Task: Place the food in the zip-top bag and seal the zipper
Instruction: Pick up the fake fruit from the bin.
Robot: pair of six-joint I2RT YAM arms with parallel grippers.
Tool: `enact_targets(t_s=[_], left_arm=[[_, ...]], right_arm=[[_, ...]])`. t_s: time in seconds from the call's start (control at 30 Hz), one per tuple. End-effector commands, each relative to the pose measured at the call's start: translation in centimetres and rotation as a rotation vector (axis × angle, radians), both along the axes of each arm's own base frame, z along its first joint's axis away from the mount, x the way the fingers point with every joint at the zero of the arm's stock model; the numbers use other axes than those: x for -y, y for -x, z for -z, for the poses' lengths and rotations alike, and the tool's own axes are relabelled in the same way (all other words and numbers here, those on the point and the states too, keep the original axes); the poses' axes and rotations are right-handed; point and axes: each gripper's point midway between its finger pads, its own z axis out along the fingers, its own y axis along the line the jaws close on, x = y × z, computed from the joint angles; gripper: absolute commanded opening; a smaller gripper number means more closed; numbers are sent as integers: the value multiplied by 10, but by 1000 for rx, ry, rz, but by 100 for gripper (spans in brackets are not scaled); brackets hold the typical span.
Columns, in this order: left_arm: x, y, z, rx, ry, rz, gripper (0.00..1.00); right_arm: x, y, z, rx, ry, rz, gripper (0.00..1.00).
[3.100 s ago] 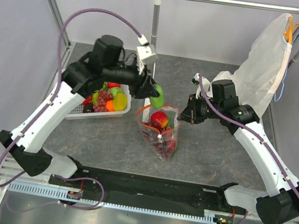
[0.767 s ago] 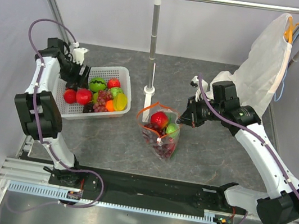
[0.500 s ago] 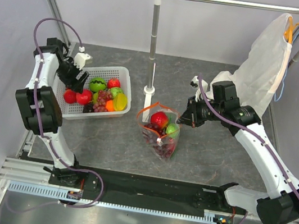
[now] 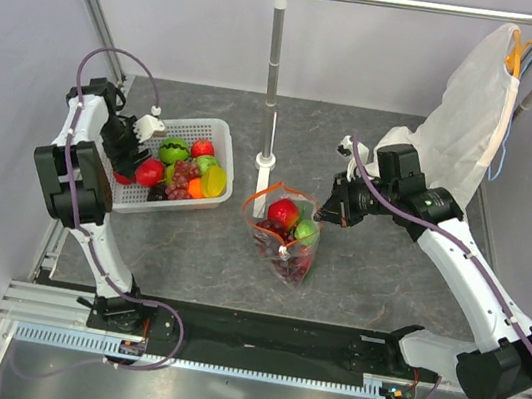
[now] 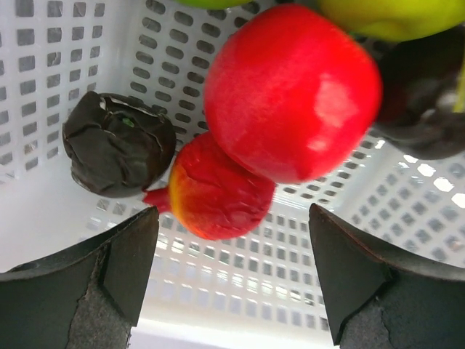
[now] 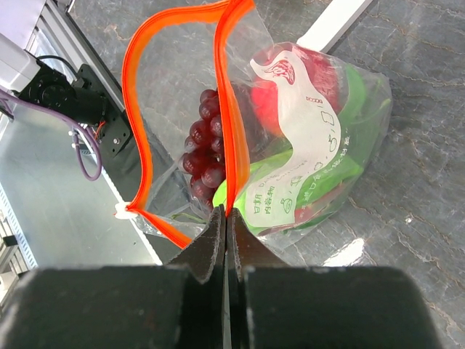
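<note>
The clear zip-top bag (image 4: 286, 233) stands open mid-table with a red apple, purple grapes and green pieces inside; it also shows in the right wrist view (image 6: 305, 156). My right gripper (image 6: 226, 214) is shut on its orange-red zipper strip (image 6: 231, 123), holding the mouth open; the white slider (image 6: 124, 212) sits at the front middle of the mouth. My left gripper (image 5: 232, 273) is open and empty over the left end of the white slotted basket (image 4: 211, 130), just above a small red-and-yellow fruit (image 5: 218, 190), a red apple (image 5: 290, 91) and a dark wrinkled piece (image 5: 120, 142).
The basket holds more food: green, yellow, orange pieces and grapes (image 4: 181, 178). A metal rack post (image 4: 271, 69) stands on a white foot behind the bag. A white garment cover (image 4: 467, 115) hangs at the back right, close to my right arm.
My left arm has swung from over the bag back to the basket's left end and lowered its open gripper there. A green piece now lies in the bag. The right arm has held still.
</note>
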Motion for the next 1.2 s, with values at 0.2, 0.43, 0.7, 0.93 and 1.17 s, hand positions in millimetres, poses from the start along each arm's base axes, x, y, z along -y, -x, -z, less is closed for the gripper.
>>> enact_targets(t_s=[0.2,0.43,0.7,0.93,1.17], left_arm=[[-16,-14,27,22,-80,88,87],[-12,-3,41,-3,-82,72,80],[-17,-19,-28,134,-116,20,50],[7,-23,-114,266,-15,-19,49],[118,5,-176,290,238,83,49]], right_arm=[[-3,-1,-2,11,-4,-30,0],[-3,-2,-1,7,-4,-26,0],[-1,-3,-6,28,-1,-18,0],[-3,-4,-8,38,-10,-22,0],[-3,-4,-11,52,-16,-30,0]])
